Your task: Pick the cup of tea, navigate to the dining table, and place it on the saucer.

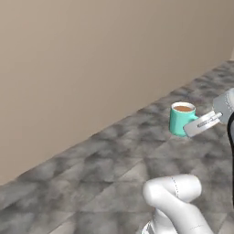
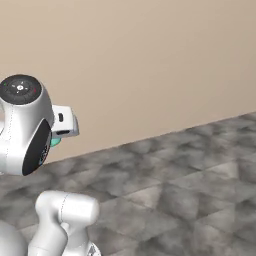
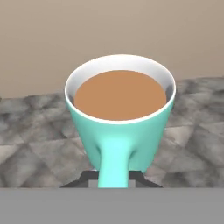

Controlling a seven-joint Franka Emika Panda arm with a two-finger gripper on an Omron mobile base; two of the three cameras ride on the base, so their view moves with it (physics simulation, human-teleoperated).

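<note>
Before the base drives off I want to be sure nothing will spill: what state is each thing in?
cup of tea: upright, full of brown tea, handle towards the hand and caught between the fingertips.
pincer: shut on the cup's handle.
dark marbled floor: beneath the cup; contact between cup and floor cannot be told.

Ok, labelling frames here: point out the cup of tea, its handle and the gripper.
cup of tea (image 3: 120, 94), hand view, on the brown tea.
handle (image 3: 113, 164), hand view, mid-handle.
gripper (image 1: 194, 129), left base view, between the fingertips.
</note>
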